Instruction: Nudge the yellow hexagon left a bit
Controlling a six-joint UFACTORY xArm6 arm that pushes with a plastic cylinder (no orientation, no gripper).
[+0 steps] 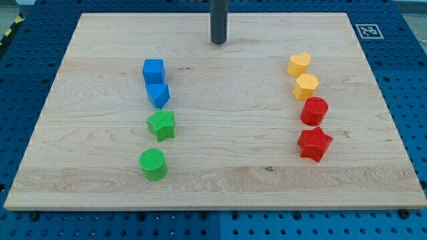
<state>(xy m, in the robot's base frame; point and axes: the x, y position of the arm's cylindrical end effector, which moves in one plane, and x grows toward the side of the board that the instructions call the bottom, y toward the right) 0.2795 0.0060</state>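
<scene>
The yellow hexagon (pixel 306 87) sits on the wooden board at the view's right, in a column of blocks. A yellow heart-like block (pixel 299 64) is just above it and a red cylinder (pixel 314 111) just below it, both very close. My tip (pixel 219 42) is near the view's top centre, far to the upper left of the yellow hexagon and touching no block.
A red star (pixel 315 144) ends the right column. On the left stand a blue cube (pixel 153 71), a blue wedge-like block (pixel 159 95), a green star (pixel 161 125) and a green cylinder (pixel 153 164). The board's edge (pixel 213 208) borders a blue perforated table.
</scene>
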